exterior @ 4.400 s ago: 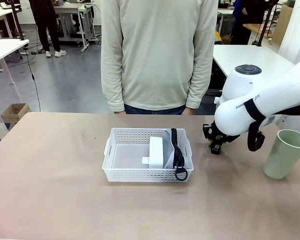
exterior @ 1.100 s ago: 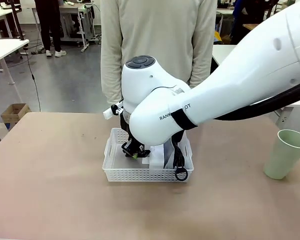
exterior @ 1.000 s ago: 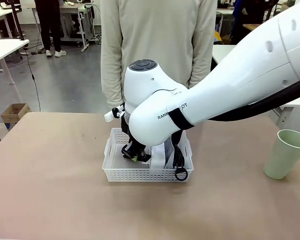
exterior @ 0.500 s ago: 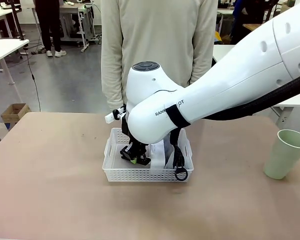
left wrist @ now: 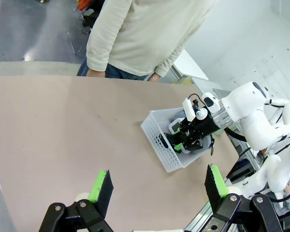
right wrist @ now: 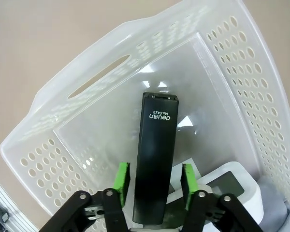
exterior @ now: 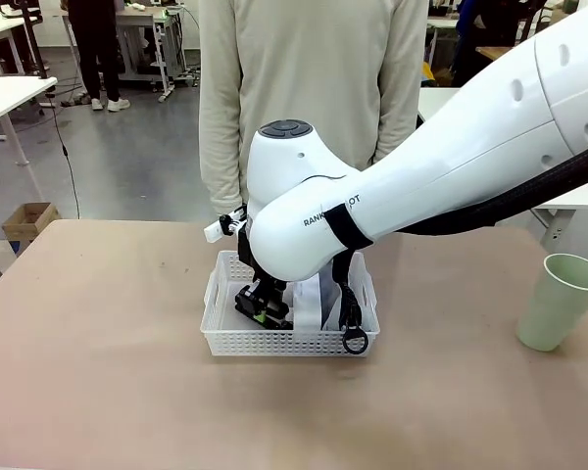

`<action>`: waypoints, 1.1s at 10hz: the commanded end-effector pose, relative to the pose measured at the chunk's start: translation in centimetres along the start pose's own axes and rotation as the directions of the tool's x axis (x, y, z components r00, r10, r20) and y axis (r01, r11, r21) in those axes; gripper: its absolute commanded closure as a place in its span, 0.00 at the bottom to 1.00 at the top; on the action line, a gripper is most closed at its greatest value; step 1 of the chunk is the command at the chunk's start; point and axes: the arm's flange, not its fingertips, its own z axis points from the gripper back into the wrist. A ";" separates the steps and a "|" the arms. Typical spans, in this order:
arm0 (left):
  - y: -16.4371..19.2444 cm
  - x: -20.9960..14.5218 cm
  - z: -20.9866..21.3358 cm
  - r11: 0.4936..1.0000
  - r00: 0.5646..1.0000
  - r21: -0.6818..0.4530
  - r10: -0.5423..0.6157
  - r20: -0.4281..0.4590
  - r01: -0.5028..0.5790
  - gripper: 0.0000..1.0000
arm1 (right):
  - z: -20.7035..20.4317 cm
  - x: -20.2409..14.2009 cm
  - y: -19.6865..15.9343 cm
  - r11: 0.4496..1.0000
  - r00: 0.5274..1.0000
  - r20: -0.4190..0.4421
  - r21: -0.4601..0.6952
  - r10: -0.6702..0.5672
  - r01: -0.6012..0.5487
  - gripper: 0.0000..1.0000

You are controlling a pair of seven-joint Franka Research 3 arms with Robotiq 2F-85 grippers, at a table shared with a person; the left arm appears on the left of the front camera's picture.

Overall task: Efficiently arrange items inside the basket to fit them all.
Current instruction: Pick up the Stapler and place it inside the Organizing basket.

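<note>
Right jaws are standing parted around the black stapler (right wrist: pixel 154 154), and we're seeing a thin gap between each green pad and the stapler's long sides. So we're reading them as open, not clamped.

Right gripper (right wrist: pixel 153 175) is pointing down into the basket (exterior: pixel 274 343), over its left-of-middle part in the front view. Stapler is lying flat on the basket floor. Its near end is sitting between the pads and its printed end is pointing away from the gripper toward the basket wall with the handle cut-out, ending near that wall.

Small white box (exterior: pixel 309 294) is standing inside the basket, just beside the stapler on its right. Grey pouch (right wrist: pixel 275 205) is sitting beyond the box, against the basket's right end. Its black strap (exterior: pixel 348 289) is running across the basket's right end to the front rim, with the ring (exterior: pixel 355 341) hanging over that rim on the outside.

Pale green cup (exterior: pixel 559 299) is standing upright on the table (exterior: pixel 98 372), well apart from the basket, off to its right.

Left gripper (left wrist: pixel 158 182) is hovering above bare table, well apart from the basket, with its jaws standing wide open and nothing between the pads.

Person (exterior: pixel 309 98) is standing at the table's far edge, directly behind the basket.
</note>
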 end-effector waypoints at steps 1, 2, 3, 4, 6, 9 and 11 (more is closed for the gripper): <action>-0.2 0.0 0.1 1.000 1.000 -0.011 -0.004 0.011 0.004 0.00 | 0.5 -0.1 -0.3 0.999 1.000 -0.008 0.026 0.022 -0.021 0.02; -0.2 0.0 0.1 1.000 1.000 -0.011 -0.004 0.011 0.004 0.00 | 0.4 -0.1 -0.4 0.999 1.000 -0.009 0.028 0.020 -0.020 0.00; -0.2 0.0 0.1 1.000 1.000 -0.011 -0.004 0.011 0.004 0.00 | 0.4 -0.1 -0.4 0.999 1.000 -0.009 0.029 0.018 -0.018 0.00; -0.2 0.0 0.1 1.000 1.000 -0.011 -0.004 0.011 0.004 0.00 | 0.6 -0.2 -0.4 0.999 1.000 -0.004 0.032 0.020 -0.020 0.00; -0.2 0.0 0.1 1.000 1.000 -0.011 -0.004 0.011 0.004 0.00 | 2.7 -0.9 -0.7 0.997 0.997 0.076 0.074 0.024 -0.029 0.00; -0.2 0.0 0.1 1.000 1.000 -0.011 -0.004 0.011 0.004 0.00 | 12.0 -7.3 -1.9 0.996 0.944 0.322 0.060 -0.075 0.059 0.00; -0.2 0.0 0.1 1.000 1.000 -0.011 -0.004 0.011 0.004 0.00 | 19.6 -14.1 -3.9 0.985 0.906 0.389 0.023 -0.169 0.174 0.00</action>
